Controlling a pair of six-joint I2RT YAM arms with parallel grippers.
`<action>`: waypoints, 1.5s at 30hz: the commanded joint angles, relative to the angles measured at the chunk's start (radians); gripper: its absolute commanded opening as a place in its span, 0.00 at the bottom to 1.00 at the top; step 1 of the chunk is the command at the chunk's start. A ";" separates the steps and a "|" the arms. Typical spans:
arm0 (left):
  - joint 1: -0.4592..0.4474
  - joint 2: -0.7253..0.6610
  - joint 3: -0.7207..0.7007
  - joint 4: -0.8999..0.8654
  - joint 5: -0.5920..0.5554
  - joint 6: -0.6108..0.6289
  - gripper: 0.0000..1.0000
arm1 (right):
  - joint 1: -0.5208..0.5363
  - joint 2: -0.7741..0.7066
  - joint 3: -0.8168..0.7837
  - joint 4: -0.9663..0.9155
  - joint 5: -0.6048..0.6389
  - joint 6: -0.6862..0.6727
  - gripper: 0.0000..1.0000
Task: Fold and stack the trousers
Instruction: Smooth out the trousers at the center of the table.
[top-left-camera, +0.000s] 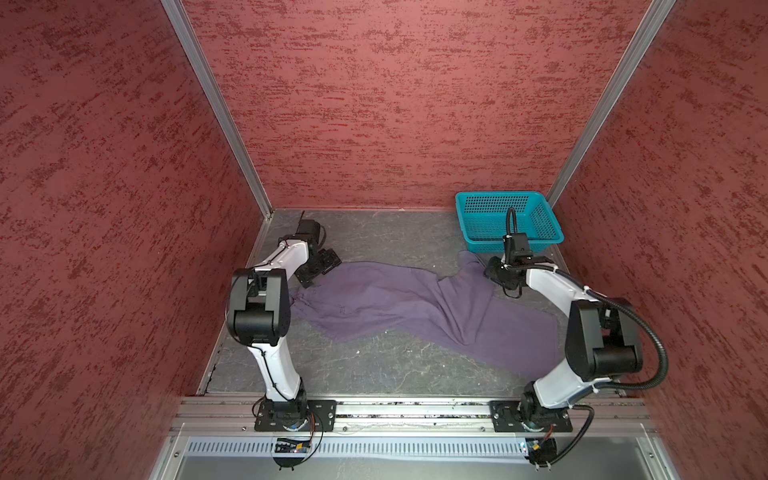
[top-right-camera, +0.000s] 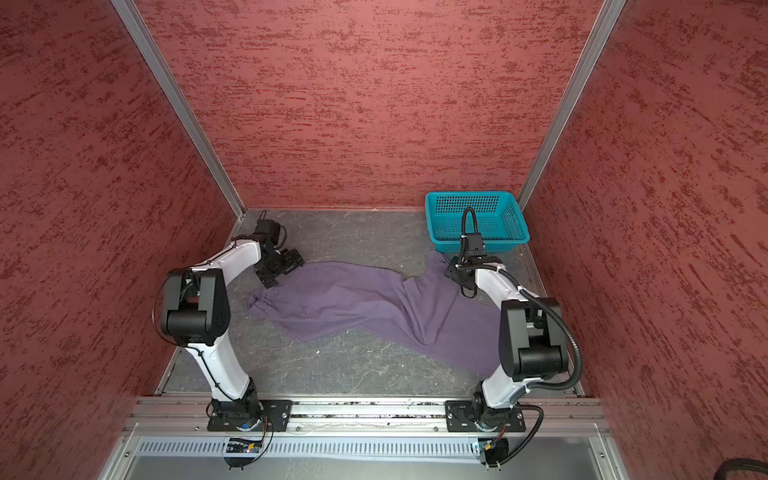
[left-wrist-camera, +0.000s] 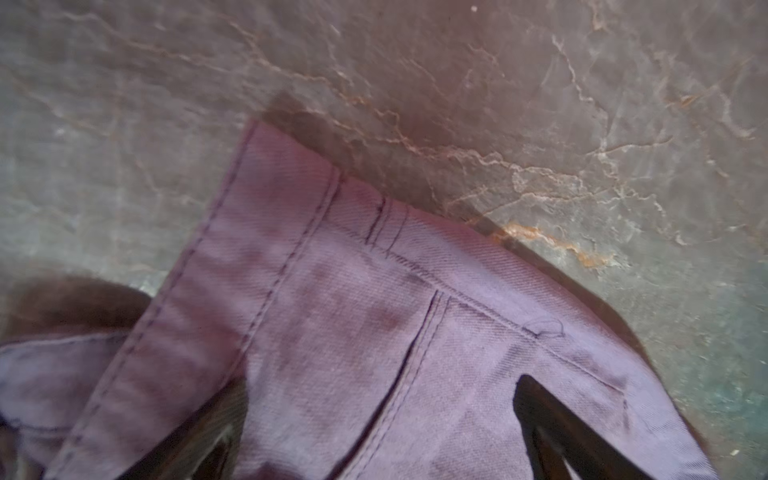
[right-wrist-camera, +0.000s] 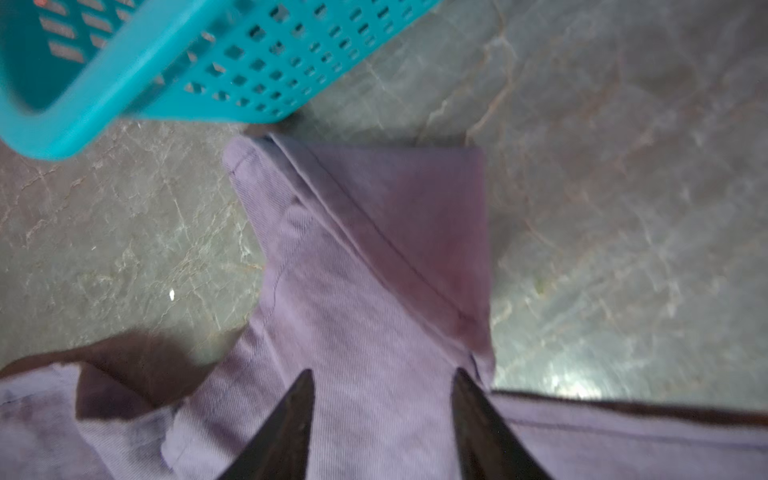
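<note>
The purple trousers (top-left-camera: 395, 303) (top-right-camera: 353, 299) lie spread and rumpled across the dark table, running from far left to near right. My left gripper (top-left-camera: 320, 266) (top-right-camera: 286, 264) hovers at their far left end. In the left wrist view it (left-wrist-camera: 374, 403) stands wide open over a stitched waistband corner with a pocket seam (left-wrist-camera: 332, 311). My right gripper (top-left-camera: 492, 270) (top-right-camera: 455, 272) is over the cloth corner that points toward the basket. In the right wrist view its fingertips (right-wrist-camera: 382, 374) are apart above that folded corner (right-wrist-camera: 353, 291), and the cloth lies flat beneath them.
A teal perforated basket (top-left-camera: 482, 241) (top-right-camera: 440, 241) (right-wrist-camera: 249, 62) stands in the far right corner, just beyond the right gripper. Red walls enclose the table (top-left-camera: 395, 365) on three sides. Both arm bases sit on the rail along the near edge.
</note>
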 joint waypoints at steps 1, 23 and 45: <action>-0.022 0.046 0.072 -0.059 -0.070 0.059 1.00 | -0.013 0.052 0.046 0.040 0.047 -0.036 0.59; -0.014 0.091 0.062 -0.059 -0.125 0.062 0.04 | -0.097 -0.055 -0.113 0.082 0.009 -0.006 0.00; 0.147 -0.357 -0.278 0.000 -0.119 0.011 0.75 | 0.052 -0.081 -0.006 -0.075 0.049 -0.152 0.52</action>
